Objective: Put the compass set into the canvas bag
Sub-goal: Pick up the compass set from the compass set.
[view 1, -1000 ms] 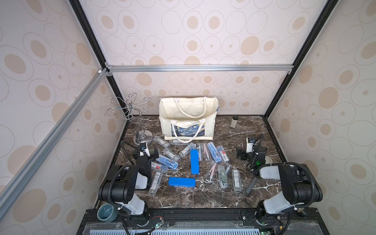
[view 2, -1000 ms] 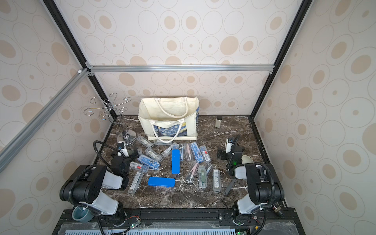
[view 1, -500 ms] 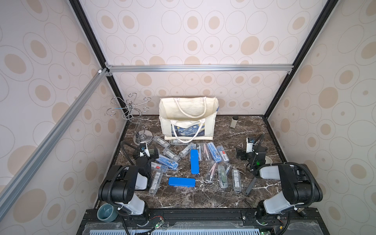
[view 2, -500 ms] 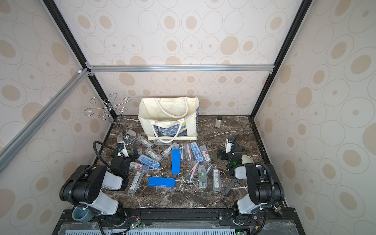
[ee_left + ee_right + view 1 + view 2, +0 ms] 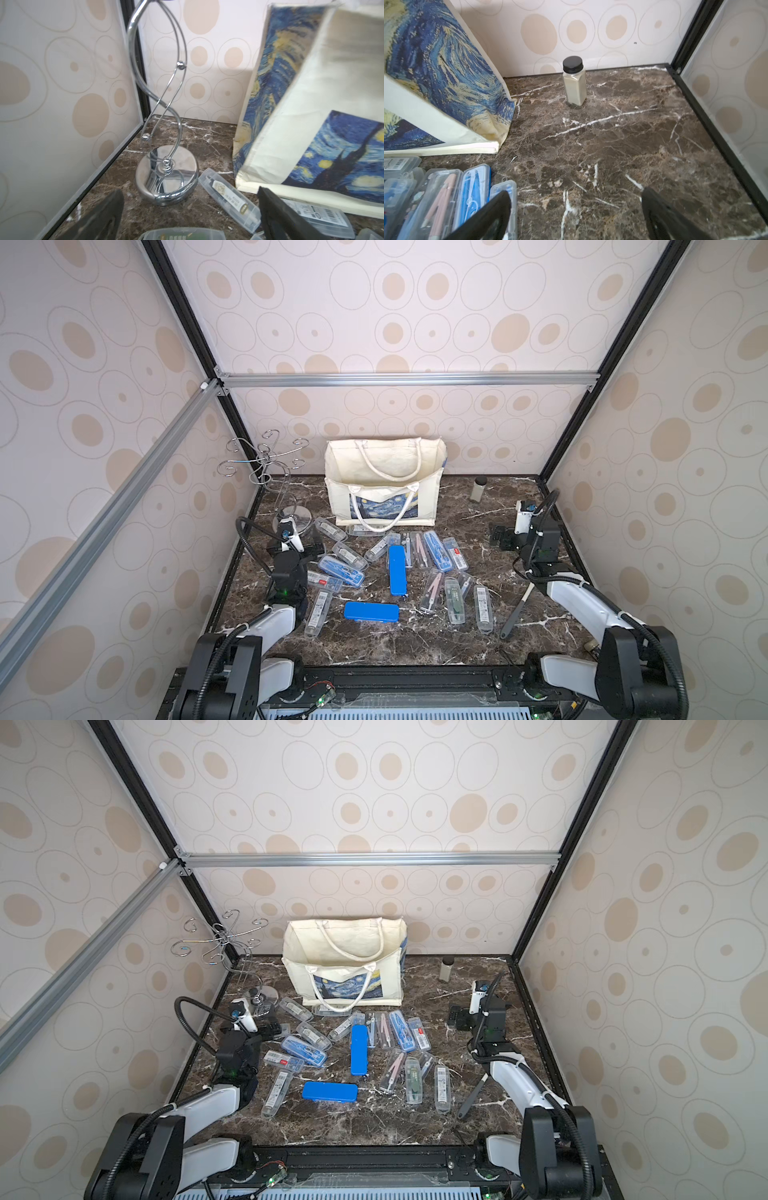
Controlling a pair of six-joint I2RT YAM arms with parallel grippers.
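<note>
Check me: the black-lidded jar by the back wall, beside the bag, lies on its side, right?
No. The jar stands upright by the back wall, beside the bag, as the right wrist view shows.

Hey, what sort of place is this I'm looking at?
Probably a robot test booth: wallpapered panels on an aluminium frame enclose a marble-look tabletop, with a left arm and right arm mounted at its front edge and compass sets scattered before a canvas bag.
</note>
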